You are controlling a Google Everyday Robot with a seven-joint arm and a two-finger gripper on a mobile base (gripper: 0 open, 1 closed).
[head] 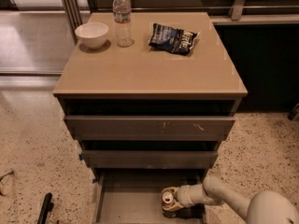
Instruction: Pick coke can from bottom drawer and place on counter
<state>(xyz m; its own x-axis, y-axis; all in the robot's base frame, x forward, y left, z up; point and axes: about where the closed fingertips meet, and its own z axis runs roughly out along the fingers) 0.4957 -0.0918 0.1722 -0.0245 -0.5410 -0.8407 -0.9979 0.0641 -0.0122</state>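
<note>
Drawer cabinet is sitting mid-frame, bottom drawer (pixel 126 205) sticking out open at the lower edge.
Bowl (pixel 92 34), water bottle (pixel 123 20) and chip bag (pixel 174 38) are sitting along the counter's (pixel 149 71) upper edge, left to right; coke can (pixel 167 198) is standing in the drawer's right part, with the gripper (pixel 165 200) reaching in from lower right and clasping it.

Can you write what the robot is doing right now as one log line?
end effector: at can, in bottom drawer | can: upright, drawer's right side | counter: bowl, bottle, chip bag; no can yet
</note>
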